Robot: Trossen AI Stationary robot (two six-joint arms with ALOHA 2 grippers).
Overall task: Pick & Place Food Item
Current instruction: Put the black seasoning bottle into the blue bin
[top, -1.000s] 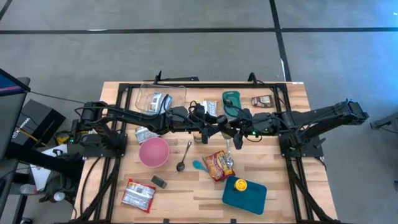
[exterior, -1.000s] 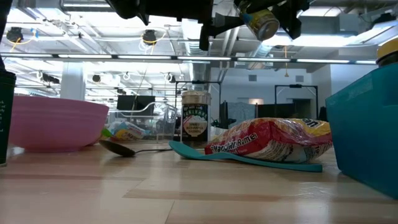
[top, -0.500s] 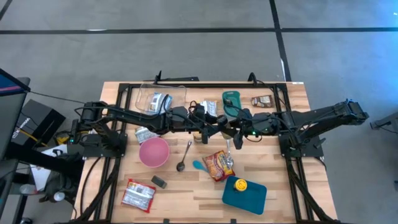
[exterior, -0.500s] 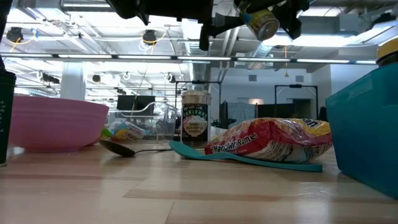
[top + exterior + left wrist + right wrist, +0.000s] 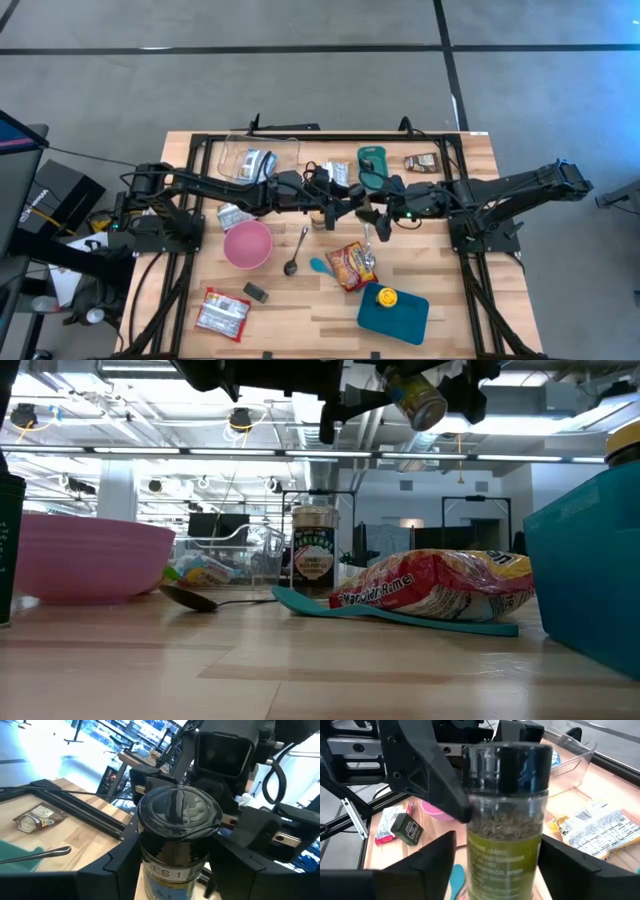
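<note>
A spice jar (image 5: 505, 820) with a black lid and a yellow-green label hangs tilted high over the table's middle (image 5: 418, 400). My left gripper (image 5: 350, 210) reaches in level from the table's left and is shut on it. From the right, my right gripper (image 5: 376, 213) faces the left one. It is open, and its fingers (image 5: 432, 860) stand on either side of the jar's lower body with a gap showing, touching nothing. A second, dark jar (image 5: 313, 553) stands upright on the table beneath them. My left gripper pinches the spice jar's body (image 5: 150, 865), below the black lid (image 5: 179, 810), between its two fingers. The fingers come level from the table's left and lie across the jar. The jar is lifted clear of the table and tilted, lid uppermost.
Below the arms lie a pink bowl (image 5: 247, 244), a metal spoon (image 5: 296, 252), a teal spatula (image 5: 320, 266) and a red ramen packet (image 5: 352, 265). A teal container (image 5: 393, 312) sits near the front right. A clear tub (image 5: 262, 156) and snack packets sit toward the back.
My right gripper has opened and let go of the spice jar, its fingers now standing off the jar's sides. The jar stays where it was, in my left gripper.
</note>
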